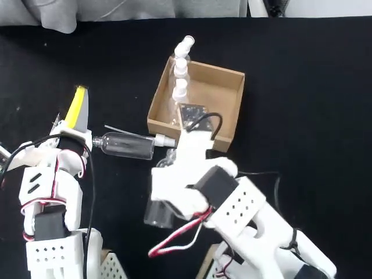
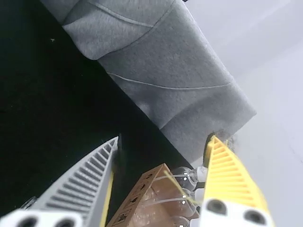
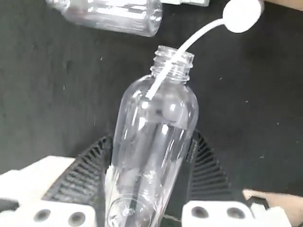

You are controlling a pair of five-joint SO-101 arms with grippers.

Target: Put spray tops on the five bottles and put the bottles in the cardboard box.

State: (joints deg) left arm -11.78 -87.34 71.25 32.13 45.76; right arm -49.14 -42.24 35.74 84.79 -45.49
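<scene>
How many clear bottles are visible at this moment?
5. Three bottles line one wall of the cardboard box, one lying bottle is on the table beside it, and one held bottle is in the right gripper. Part of the box is hidden, so there may be more.

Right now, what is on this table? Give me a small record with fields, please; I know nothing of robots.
Box: brown cardboard box, open, on black table
In box: three clear plastic bottles with white spray tops, upright along one wall
Beside box: clear plastic bottle lying on its side
Right gripper: fingers shut on a clear open-necked bottle
Loose part: white spray top off the neck, its tube inside the held bottle
Left gripper: fingers open, holding nothing
</scene>
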